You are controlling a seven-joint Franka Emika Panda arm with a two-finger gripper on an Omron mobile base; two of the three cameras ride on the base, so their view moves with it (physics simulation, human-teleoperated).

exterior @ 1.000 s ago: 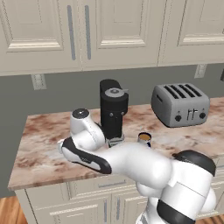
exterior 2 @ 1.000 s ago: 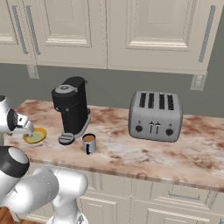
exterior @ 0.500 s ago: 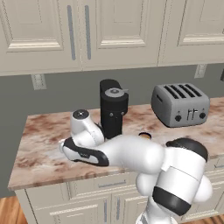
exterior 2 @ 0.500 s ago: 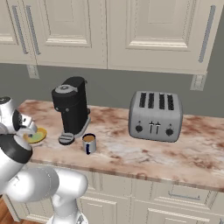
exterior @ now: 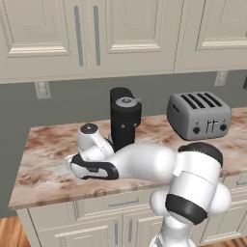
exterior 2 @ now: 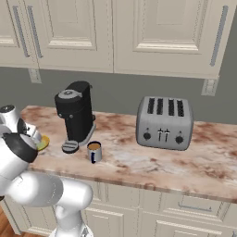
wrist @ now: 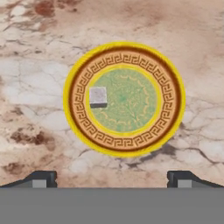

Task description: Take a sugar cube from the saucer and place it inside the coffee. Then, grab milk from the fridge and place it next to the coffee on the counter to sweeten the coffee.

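Observation:
The saucer [wrist: 124, 99] lies flat on the counter [wrist: 39, 65], directly below my gripper [wrist: 111, 180] in the hand view. It has a yellow rim, a brown patterned band and a pale green centre. One white sugar cube [wrist: 98, 96] rests on the left part of that centre. My fingertips [wrist: 41, 179] stand wide apart, open, with nothing between them, above the saucer's near edge. In the right base view an edge of the saucer [exterior 2: 44, 142] peeks out beside my arm, and the coffee [exterior 2: 94, 151] stands to its right. The milk and the fridge are out of view.
A tall black coffee machine [exterior 2: 74, 115] stands just behind the mug, close to the saucer. A silver toaster [exterior 2: 164, 122] sits further right. Cream wall cabinets [exterior: 120, 34] hang above. The counter [exterior: 43, 144] ends a little to the left of the arm.
The arm has folded lower and further over the counter's left part, and in the left base view it now hides the mug. The jaws have stayed open.

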